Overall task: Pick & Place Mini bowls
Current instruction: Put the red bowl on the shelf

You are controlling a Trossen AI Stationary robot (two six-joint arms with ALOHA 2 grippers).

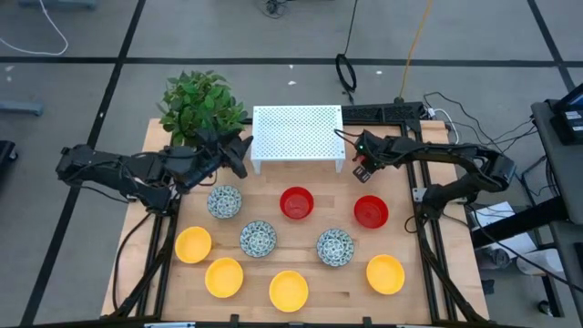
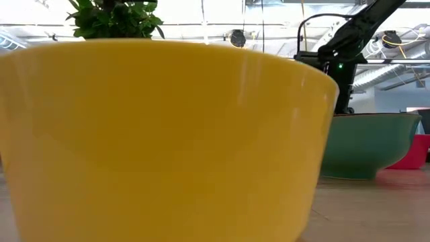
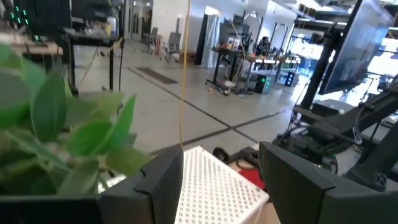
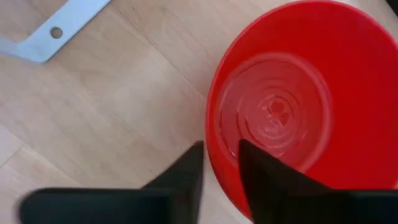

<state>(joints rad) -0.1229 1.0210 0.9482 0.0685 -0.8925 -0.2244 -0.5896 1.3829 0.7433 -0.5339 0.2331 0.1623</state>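
Note:
Three red bowls (image 1: 296,202) (image 1: 371,211), three blue-and-white speckled bowls (image 1: 224,201) (image 1: 258,239) (image 1: 335,247) and several yellow bowls (image 1: 288,290) stand upright on the wooden table. My right gripper (image 1: 366,185) points steeply down at the rim of the rearmost red bowl (image 4: 298,106) and is closing on it. My left gripper (image 1: 241,150) hangs open and level beside the white rack (image 1: 298,135), clear of every bowl. In the low view a yellow bowl (image 2: 161,134) fills most of the picture. My right gripper (image 4: 221,155) is closing on that red bowl's rim (image 4: 219,169), one finger (image 4: 264,180) inside the bowl and the other (image 4: 186,174) outside. The fingers come from above, slanting down. The bowl stands upright on the table.
The white perforated rack stands at the back middle, with a leafy plant (image 1: 200,105) at the back left, close to my left gripper (image 3: 221,180). Bare wood lies between the rack and the bowls. Cables and a black frame (image 1: 428,228) run along the right edge.

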